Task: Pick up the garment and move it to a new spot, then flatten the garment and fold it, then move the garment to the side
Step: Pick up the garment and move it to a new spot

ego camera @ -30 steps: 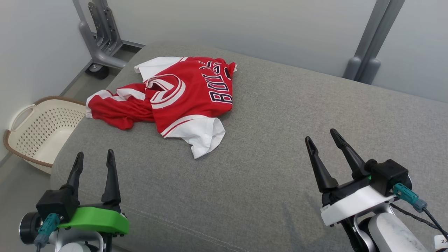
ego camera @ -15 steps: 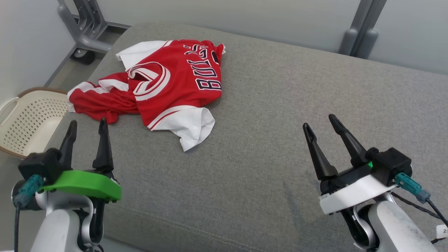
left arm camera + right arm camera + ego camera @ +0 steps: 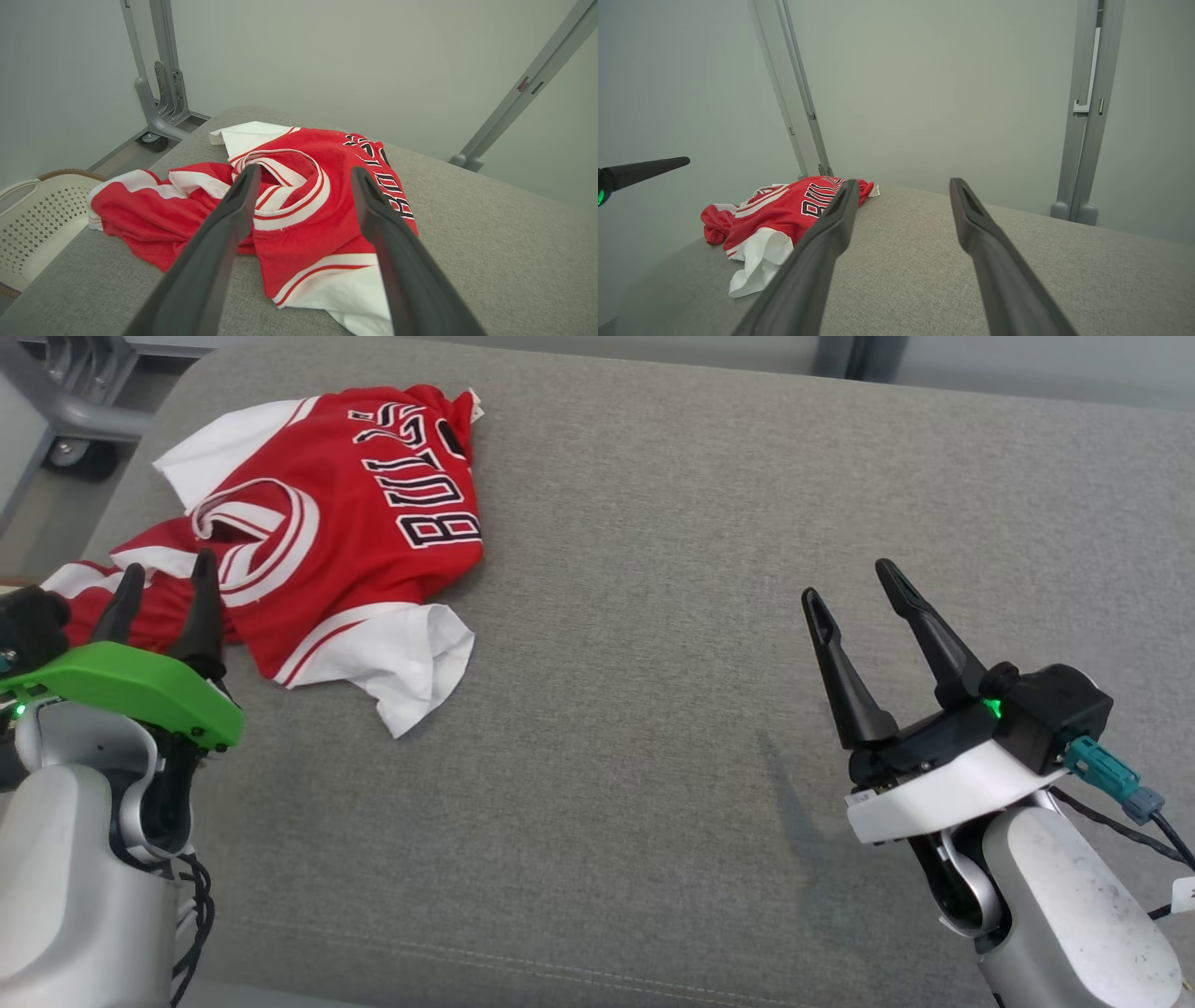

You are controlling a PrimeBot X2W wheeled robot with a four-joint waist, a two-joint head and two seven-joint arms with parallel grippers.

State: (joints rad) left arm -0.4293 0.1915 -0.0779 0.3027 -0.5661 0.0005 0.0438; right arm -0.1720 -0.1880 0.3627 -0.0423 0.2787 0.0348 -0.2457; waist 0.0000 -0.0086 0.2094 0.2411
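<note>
The garment (image 3: 327, 532) is a red and white jersey with black lettering, lying crumpled at the far left of the grey cushioned surface (image 3: 653, 709). My left gripper (image 3: 163, 577) hovers open at the jersey's near left edge, nothing between its fingers. In the left wrist view the garment (image 3: 299, 214) lies just beyond the two spread fingers, its collar between them. My right gripper (image 3: 854, 583) stands open over bare cushion, far to the right of the jersey. The right wrist view has the garment (image 3: 780, 214) at the left, past its open fingers.
A cream perforated laundry basket (image 3: 32, 224) sits on the floor beside the cushion's left edge. Grey metal frame posts (image 3: 159, 93) on a castor stand behind the cushion at the wall. Bare cushion stretches across the middle and right.
The head camera has tilted down, so the whole scene slid up and left. My left gripper has come forward to the jersey's near left edge. The right gripper moved slightly at about the same height; both stay open.
</note>
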